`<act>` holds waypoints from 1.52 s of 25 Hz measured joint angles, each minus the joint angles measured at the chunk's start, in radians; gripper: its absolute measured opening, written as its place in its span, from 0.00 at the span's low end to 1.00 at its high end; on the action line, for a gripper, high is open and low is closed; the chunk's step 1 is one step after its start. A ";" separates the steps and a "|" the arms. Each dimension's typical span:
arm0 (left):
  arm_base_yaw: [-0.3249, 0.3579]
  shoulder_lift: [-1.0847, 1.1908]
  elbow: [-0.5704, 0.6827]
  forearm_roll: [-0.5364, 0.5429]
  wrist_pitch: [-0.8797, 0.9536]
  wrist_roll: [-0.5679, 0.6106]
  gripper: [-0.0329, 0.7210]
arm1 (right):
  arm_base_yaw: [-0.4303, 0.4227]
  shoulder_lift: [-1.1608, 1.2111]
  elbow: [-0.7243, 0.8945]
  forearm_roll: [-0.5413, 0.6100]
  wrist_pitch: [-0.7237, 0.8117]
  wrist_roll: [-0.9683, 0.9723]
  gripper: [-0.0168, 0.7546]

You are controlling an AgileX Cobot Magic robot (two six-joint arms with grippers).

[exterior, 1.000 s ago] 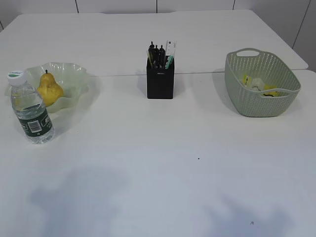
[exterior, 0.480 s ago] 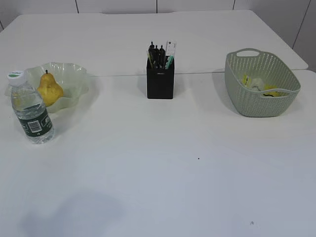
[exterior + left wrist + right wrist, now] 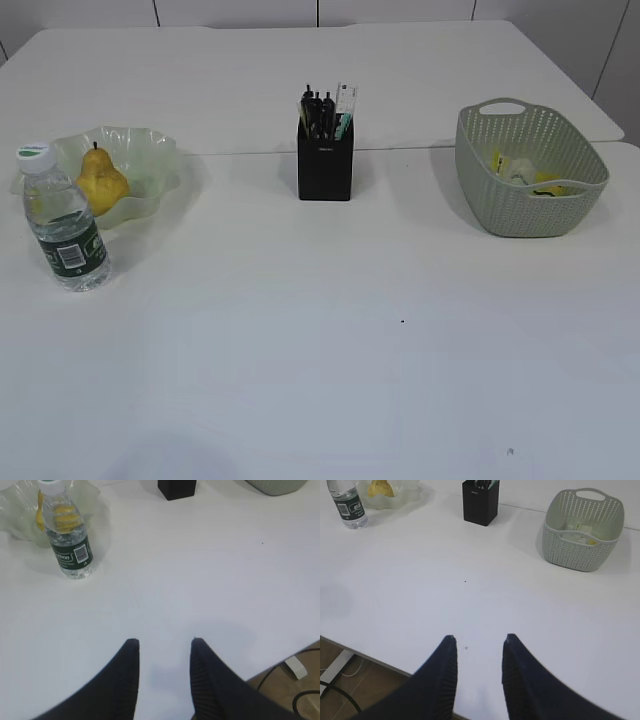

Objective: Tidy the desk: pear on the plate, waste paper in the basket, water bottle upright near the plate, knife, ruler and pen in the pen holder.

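Note:
On the white desk (image 3: 320,330) the yellow pear (image 3: 100,180) lies in the wavy pale-green plate (image 3: 150,160) at the left. Just in front of it the water bottle (image 3: 63,220) stands upright. The black pen holder (image 3: 324,160) at centre holds pens and the ruler (image 3: 346,105); the knife cannot be told apart among them. Yellow and white waste paper (image 3: 520,172) lies inside the grey-green basket (image 3: 530,165) on the right. My left gripper (image 3: 162,642) and right gripper (image 3: 477,639) hang open and empty over the desk's near edge; neither shows in the exterior view.
A second white table (image 3: 300,70) adjoins behind. Past the desk's near edge lie floor, a cable (image 3: 305,700) and a white leg (image 3: 335,667).
The arm shadows on the near part of the desk have shrunk away toward the front edge. The objects have not moved.

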 joint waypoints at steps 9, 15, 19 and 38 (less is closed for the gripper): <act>0.000 -0.037 -0.009 0.058 0.122 0.023 0.36 | 0.000 0.000 0.078 0.014 -0.045 0.000 0.36; 0.000 -0.100 -0.005 0.085 0.126 0.020 0.36 | 0.000 0.000 0.104 -0.020 -0.021 0.002 0.36; 0.000 -0.162 0.004 0.085 0.133 0.005 0.36 | 0.000 0.000 0.104 -0.025 -0.016 0.002 0.36; 0.000 -0.166 0.004 0.092 0.138 -0.052 0.36 | 0.000 0.000 0.104 -0.027 -0.016 0.002 0.36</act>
